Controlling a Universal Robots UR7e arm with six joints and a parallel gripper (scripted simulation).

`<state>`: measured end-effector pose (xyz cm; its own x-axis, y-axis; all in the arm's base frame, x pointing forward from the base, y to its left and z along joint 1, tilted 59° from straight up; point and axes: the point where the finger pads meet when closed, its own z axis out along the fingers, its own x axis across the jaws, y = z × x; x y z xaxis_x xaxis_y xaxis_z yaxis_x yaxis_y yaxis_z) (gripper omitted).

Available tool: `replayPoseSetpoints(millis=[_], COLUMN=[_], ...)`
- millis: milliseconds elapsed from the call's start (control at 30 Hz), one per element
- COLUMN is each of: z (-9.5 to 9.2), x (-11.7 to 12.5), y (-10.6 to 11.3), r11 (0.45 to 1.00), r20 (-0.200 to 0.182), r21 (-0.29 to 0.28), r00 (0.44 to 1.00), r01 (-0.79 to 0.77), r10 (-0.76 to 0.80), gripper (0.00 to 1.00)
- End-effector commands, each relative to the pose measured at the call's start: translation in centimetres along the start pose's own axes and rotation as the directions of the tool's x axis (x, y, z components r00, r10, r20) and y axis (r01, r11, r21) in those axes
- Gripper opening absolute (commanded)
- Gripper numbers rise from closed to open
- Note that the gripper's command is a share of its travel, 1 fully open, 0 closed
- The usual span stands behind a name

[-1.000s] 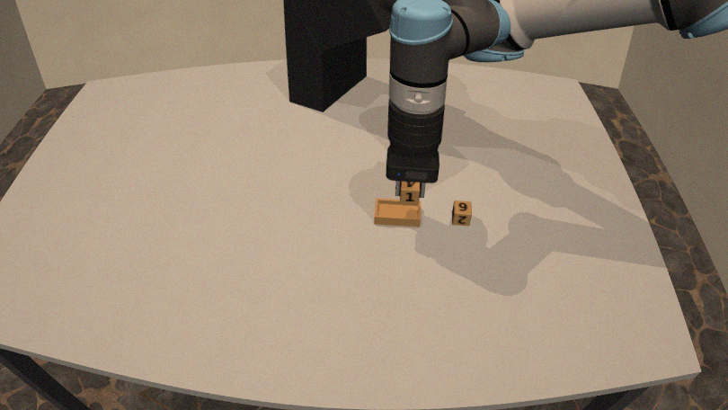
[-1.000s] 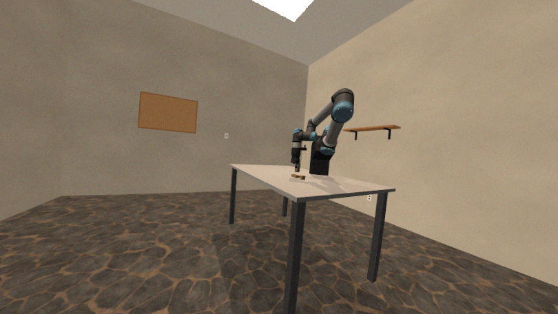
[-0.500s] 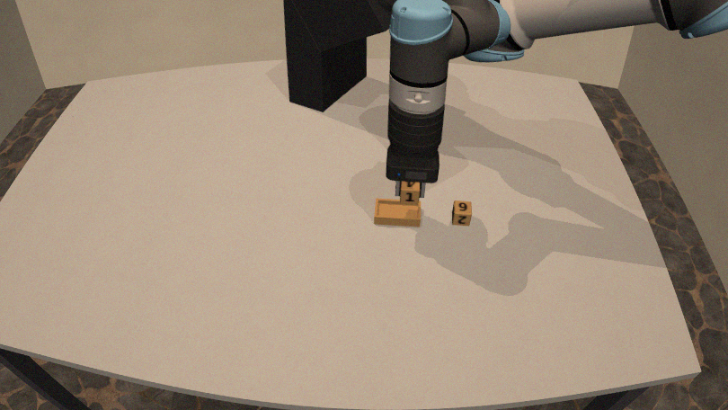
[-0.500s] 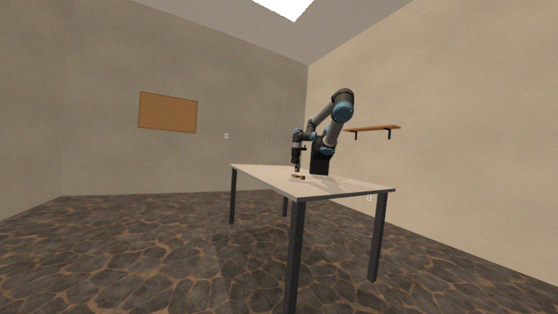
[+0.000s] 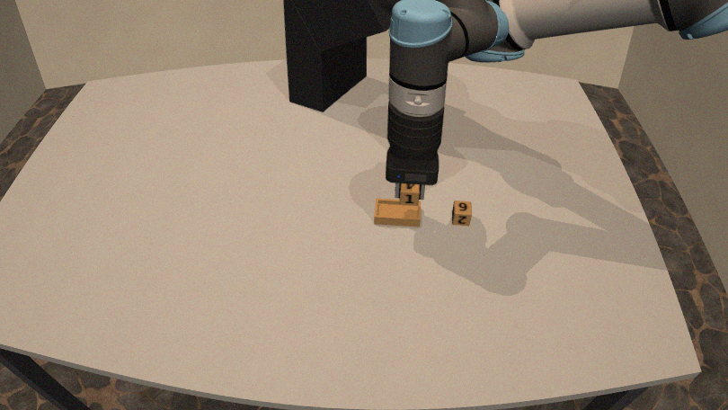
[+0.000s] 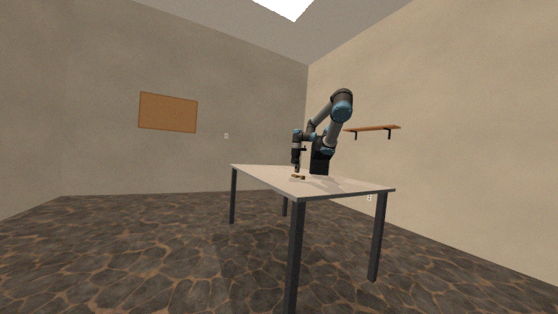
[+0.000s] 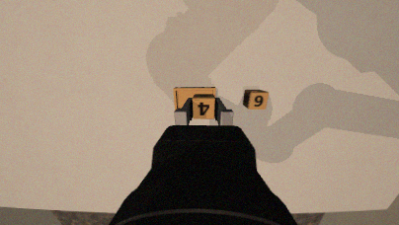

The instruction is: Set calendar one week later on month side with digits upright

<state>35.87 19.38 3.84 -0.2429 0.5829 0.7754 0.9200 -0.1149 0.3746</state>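
Observation:
The orange calendar tray (image 5: 397, 212) lies flat on the table and its floor is empty. My gripper (image 5: 409, 198) points straight down over the tray's right end. It is shut on a wooden digit cube (image 5: 409, 194), held a little above the tray. This cube shows 4 on top and 1 on the side facing the top camera. In the wrist view the held cube (image 7: 203, 107) sits between the fingers in front of the tray (image 7: 190, 94). The second cube (image 5: 461, 212) stands on the table to the right of the tray, with a 6 or 9 on top and an upside-down 2 on its front; it also shows in the wrist view (image 7: 256, 99).
The arm's black base block (image 5: 325, 50) stands at the back of the table. In the exterior view the tray and cubes (image 6: 297, 176) are tiny, near the middle of the table.

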Motion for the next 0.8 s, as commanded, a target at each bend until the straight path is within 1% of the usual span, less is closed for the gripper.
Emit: replayPoseSetpoints(millis=[0, 533, 767], z=[0.6, 1.7, 2.0], x=[0.1, 0.1, 0.1], y=[-0.2, -0.2, -0.2], r11=[1.0, 1.0, 1.0], r20=[-0.003, -0.002, -0.002], r21=[0.002, 0.002, 0.002], r00=[1.0, 1.0, 1.0], r01=[-0.004, -0.004, -0.003], r10=[0.004, 0.004, 0.003], gripper=[0.57, 0.57, 0.57])
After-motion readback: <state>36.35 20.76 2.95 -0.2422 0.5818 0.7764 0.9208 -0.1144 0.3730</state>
